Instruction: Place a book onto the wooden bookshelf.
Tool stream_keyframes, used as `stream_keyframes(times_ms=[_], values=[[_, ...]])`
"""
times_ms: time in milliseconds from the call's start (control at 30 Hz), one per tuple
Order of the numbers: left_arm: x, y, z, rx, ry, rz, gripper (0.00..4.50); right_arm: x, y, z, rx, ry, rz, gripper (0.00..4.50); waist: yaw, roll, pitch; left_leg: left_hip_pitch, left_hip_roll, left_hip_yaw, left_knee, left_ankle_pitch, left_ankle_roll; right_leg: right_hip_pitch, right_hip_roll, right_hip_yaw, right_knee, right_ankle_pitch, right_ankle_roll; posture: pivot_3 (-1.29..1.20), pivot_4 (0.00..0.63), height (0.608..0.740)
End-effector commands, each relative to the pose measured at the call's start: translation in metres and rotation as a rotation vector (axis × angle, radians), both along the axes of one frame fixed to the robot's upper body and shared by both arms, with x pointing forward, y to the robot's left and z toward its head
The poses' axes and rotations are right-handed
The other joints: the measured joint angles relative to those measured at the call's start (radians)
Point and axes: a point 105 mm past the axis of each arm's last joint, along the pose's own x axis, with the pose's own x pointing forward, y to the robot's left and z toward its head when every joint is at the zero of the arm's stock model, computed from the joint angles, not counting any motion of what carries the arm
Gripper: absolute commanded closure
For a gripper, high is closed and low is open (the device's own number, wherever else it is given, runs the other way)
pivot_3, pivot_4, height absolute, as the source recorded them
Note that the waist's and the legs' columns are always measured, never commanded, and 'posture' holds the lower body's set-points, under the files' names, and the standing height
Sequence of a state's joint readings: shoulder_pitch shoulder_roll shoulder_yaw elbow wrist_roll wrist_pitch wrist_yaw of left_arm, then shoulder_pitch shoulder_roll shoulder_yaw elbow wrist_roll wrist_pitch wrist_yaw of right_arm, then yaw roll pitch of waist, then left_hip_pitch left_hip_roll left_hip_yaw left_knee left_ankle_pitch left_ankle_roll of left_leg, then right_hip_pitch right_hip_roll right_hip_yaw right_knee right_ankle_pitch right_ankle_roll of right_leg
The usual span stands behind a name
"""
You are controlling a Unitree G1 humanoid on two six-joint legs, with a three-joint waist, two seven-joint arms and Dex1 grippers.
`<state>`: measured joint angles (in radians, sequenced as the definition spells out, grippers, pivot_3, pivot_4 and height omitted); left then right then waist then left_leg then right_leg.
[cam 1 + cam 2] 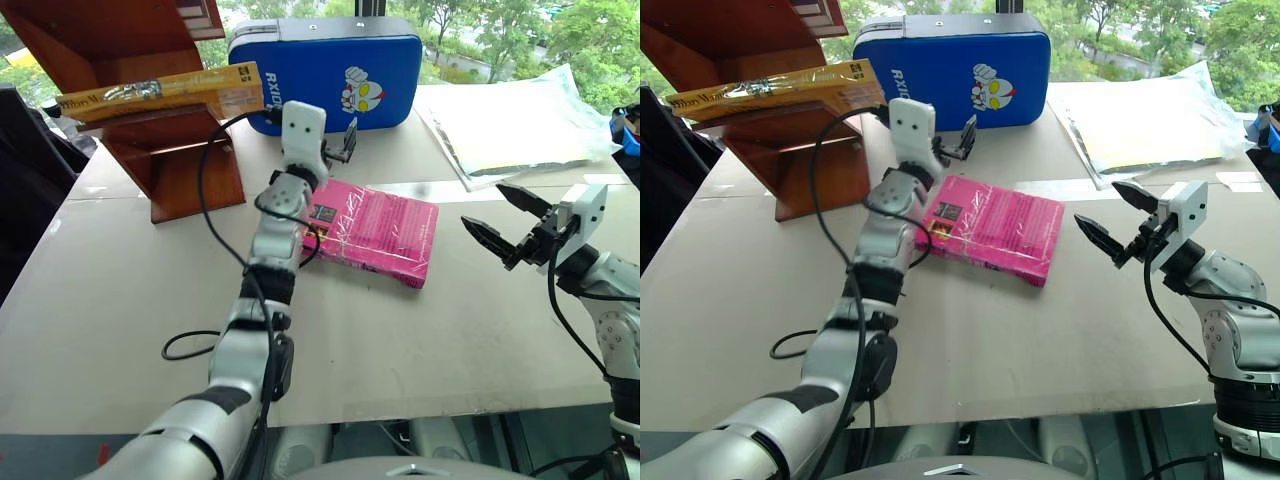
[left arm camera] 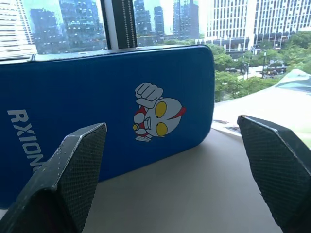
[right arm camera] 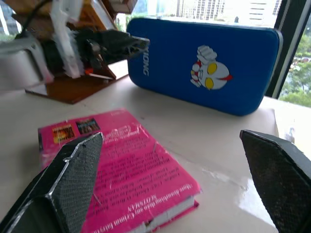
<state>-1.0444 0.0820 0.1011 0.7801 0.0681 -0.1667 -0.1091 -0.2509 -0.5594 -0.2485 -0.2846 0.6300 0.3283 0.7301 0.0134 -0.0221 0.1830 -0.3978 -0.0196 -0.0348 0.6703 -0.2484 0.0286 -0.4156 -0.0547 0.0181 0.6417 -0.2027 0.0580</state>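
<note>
1. Book (image 1: 160, 92) lies flat on the wooden bookshelf (image 1: 170, 165), one end overhanging.
2. My left gripper (image 1: 345, 143) hangs empty, fingers apart, facing the blue case (image 1: 325, 70).
3. Right gripper (image 1: 508, 222) is spread wide too; I'd keep both clear of the shelf.

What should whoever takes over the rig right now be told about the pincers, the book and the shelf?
Left pincer: open, empty, raised over the table facing the blue case.
Right pincer: open, empty, above the table beside the pink book.
The yellow book lies flat on a shelf of the wooden bookshelf.
Done: placement looks complete.
Left: nothing apparent except lowering both arms.
</note>
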Motion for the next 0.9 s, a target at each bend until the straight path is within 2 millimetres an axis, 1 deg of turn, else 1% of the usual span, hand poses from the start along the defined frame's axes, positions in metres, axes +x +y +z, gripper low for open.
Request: stream_keyframes(times_ms=[33, 167, 200, 300, 400, 467, 567, 600, 633, 667, 700, 733, 767, 833, 900], values=[[0.007, -0.008, 0.015, 0.041, -0.062, 0.065, 0.06, -0.011, 0.006, 0.037, 0.081, -0.093, 0.043, 0.0, 0.0, 0.0, 0.0, 0.0, -0.001, 0.0, 0.0, 0.0, 0.0, 0.0, 0.0, 0.0, 0.0, 0.0, 0.0, 0.0, 0.15, 0.74], [0.013, -0.005, 0.021, 0.06, -0.076, 0.14, 0.06, -0.017, 0.013, 0.054, 0.144, -0.101, 0.104, 0.0, -0.001, 0.0, 0.0, -0.001, -0.001, 0.0, -0.002, 0.0, 0.001, -0.001, -0.001, 0.0, -0.001, 0.0, 0.0, 0.0, 0.15, 0.74], [0.015, -0.001, 0.022, 0.05, -0.068, 0.172, 0.06, -0.02, 0.016, 0.058, 0.157, -0.099, 0.127, 0.0, -0.001, 0.0, 0.0, -0.001, -0.001, 0.0, -0.002, 0.0, 0.001, -0.001, -0.001, 0.0, -0.001, 0.0, 0.0, 0.0, 0.15, 0.74], [0.02, 0.021, 0.024, 0.054, -0.06, 0.328, 0.06, -0.028, 0.025, 0.071, 0.189, -0.091, 0.209, 0.0, -0.002, 0.0, 0.0, -0.001, -0.001, -0.001, -0.001, 0.0, 0.001, -0.001, -0.001, -0.001, -0.001, 0.0, 0.001, 0.0, 0.15, 0.74], [0.021, 0.039, 0.021, 0.038, -0.04, 0.43, 0.06, -0.031, 0.028, 0.076, 0.203, -0.077, 0.249, 0.0, -0.003, 0.0, 0.0, -0.001, -0.001, -0.001, -0.001, 0.0, 0.001, -0.001, -0.001, -0.001, 0.0, 0.0, 0.001, 0.0, 0.15, 0.74], [0.02, 0.043, 0.022, 0.031, -0.051, 0.458, 0.06, -0.032, 0.029, 0.076, 0.203, -0.066, 0.26, 0.0, -0.001, 0.0, 0.0, -0.001, 0.0, -0.001, -0.001, 0.0, 0.001, -0.001, -0.001, -0.002, 0.0, 0.0, 0.001, 0.0, 0.15, 0.74], [0.019, 0.044, 0.026, 0.022, -0.071, 0.476, 0.06, -0.031, 0.031, 0.076, 0.2, -0.055, 0.271, 0.0, 0.001, 0.0, 0.0, -0.002, -0.001, -0.001, -0.001, 0.0, 0.001, -0.001, -0.002, -0.002, 0.0, 0.0, 0.001, 0.0, 0.15, 0.74], [0.019, 0.045, 0.029, 0.02, -0.08, 0.485, 0.29, -0.031, 0.031, 0.075, 0.199, -0.051, 0.273, 0.0, 0.001, 0.0, 0.0, -0.002, -0.001, -0.001, -0.001, 0.0, 0.001, -0.001, -0.002, -0.003, 0.0, 0.0, 0.001, 0.0, 0.15, 0.74], [0.018, 0.045, 0.031, 0.018, -0.09, 0.49, 0.66, -0.03, 0.032, 0.075, 0.198, -0.05, 0.273, 0.0, 0.0, 0.0, 0.0, -0.002, -0.001, -0.001, -0.001, 0.0, 0.001, -0.001, -0.002, -0.002, 0.0, 0.0, 0.001, 0.0, 0.15, 0.74], [0.017, 0.045, 0.033, 0.021, -0.102, 0.496, 0.76, -0.03, 0.032, 0.075, 0.198, -0.048, 0.274, 0.0, 0.0, 0.0, 0.0, -0.002, -0.001, -0.001, -0.001, 0.0, 0.001, -0.001, -0.003, -0.002, 0.0, 0.0, 0.001, 0.0, 0.15, 0.74], [0.017, 0.045, 0.035, 0.022, -0.109, 0.499, 1.04, -0.03, 0.032, 0.075, 0.198, -0.048, 0.275, 0.0, 0.0, 0.0, 0.0, -0.002, -0.001, -0.001, -0.001, 0.0, 0.001, -0.001, -0.003, -0.002, 0.0, 0.0, 0.001, 0.0, 0.15, 0.74], [0.017, 0.045, 0.036, 0.022, -0.111, 0.5, 1.78, -0.029, 0.032, 0.075, 0.198, -0.047, 0.275, 0.0, -0.001, 0.0, 0.0, -0.002, -0.001, -0.001, -0.001, 0.0, 0.001, -0.001, -0.002, -0.003, 0.0, 0.0, 0.001, 0.0, 0.15, 0.74], [0.017, 0.046, 0.036, 0.024, -0.112, 0.509, 1.89, -0.029, 0.032, 0.075, 0.197, -0.047, 0.276, 0.0, -0.001, 0.0, 0.0, -0.002, -0.001, -0.001, -0.001, 0.0, 0.001, -0.001, -0.002, -0.003, 0.0, 0.0, 0.001, 0.0, 0.15, 0.74], [0.017, 0.048, 0.035, 0.026, -0.11, 0.519, 2.68, -0.028, 0.032, 0.075, 0.196, -0.045, 0.277, 0.0, -0.002, 0.0, 0.0, -0.002, -0.002, -0.001, -0.001, 0.0, 0.001, -0.001, -0.002, -0.003, 0.0, 0.0, 0.001, 0.0, 0.15, 0.74], [0.017, 0.048, 0.034, 0.028, -0.108, 0.521, 3.6, -0.028, 0.032, 0.075, 0.195, -0.045, 0.277, 0.0, -0.001, 0.0, 0.0, -0.002, -0.002, -0.001, -0.001, 0.0, 0.001, -0.001, -0.002, -0.003, 0.0, 0.0, 0.001, 0.0, 0.15, 0.74]])
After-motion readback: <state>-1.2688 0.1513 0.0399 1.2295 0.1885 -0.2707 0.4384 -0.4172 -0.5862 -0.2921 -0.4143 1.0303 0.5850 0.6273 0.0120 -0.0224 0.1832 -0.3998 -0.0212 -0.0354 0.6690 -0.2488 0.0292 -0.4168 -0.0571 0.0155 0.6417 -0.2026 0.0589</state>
